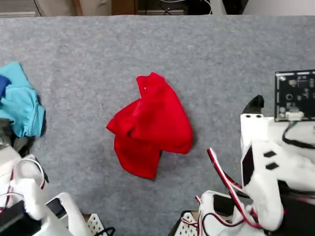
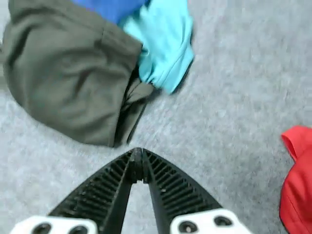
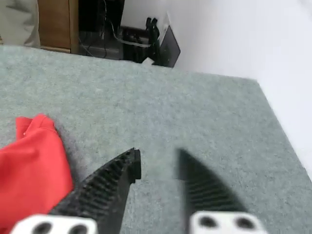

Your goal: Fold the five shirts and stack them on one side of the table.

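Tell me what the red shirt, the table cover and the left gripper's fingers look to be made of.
Red shirt: soft matte fabric, possibly cotton; it crumples in loose folds.
Table cover: grey felt or short-pile carpet, judging by its fuzzy, flecked texture.
Fingers of the left gripper: seemingly hard black plastic, with ribbed inner faces and a dull sheen.

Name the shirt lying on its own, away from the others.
The crumpled red cloth shirt in the middle of the grey table. The turquoise shirt, dark olive shirt and blue shirt bunch together at one edge.
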Tool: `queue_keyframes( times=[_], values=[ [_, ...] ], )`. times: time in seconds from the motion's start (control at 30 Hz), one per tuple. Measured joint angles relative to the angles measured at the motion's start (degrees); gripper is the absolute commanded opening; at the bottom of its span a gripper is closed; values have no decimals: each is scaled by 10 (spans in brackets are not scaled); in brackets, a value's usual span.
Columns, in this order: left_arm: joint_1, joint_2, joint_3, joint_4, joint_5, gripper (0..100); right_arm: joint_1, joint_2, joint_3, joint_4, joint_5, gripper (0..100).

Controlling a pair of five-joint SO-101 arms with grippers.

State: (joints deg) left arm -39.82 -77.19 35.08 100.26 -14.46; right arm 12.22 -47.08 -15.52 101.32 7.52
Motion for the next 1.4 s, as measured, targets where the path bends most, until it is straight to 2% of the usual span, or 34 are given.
queue_keyframes(
  times=[0.17, 0.3, 0.47, 0.57, 0.73, 1.07, 1.17, 1.3, 1.33, 1.4],
  values=[
    [3, -11, 39, -24, 32, 20, -76, 4, 87, 0, -23, 310],
    [3, -22, 39, -46, 48, 19, -206, 6, 171, -4, -92, 310],
    [3, -61, 44, -51, 52, 19, -392, 51, 283, -55, -202, 310],
    [3, -82, 45, -62, 52, 19, -454, 119, 322, -102, -251, 310],
    [3, -88, 52, -76, 52, 20, -475, 256, 330, -167, -298, 310],
    [3, -92, 122, -79, 52, 20, -476, 487, 330, -223, -303, 307],
    [3, -92, 123, -90, 52, 20, -476, 512, 330, -225, -303, 228],
    [3, -92, 123, -91, 52, 20, -476, 514, 330, -227, -303, 27],
    [3, -92, 123, -91, 52, 20, -476, 514, 330, -227, -303, 0],
    [3, -92, 123, -91, 52, 20, -476, 514, 330, -227, -303, 23]
  ],
)
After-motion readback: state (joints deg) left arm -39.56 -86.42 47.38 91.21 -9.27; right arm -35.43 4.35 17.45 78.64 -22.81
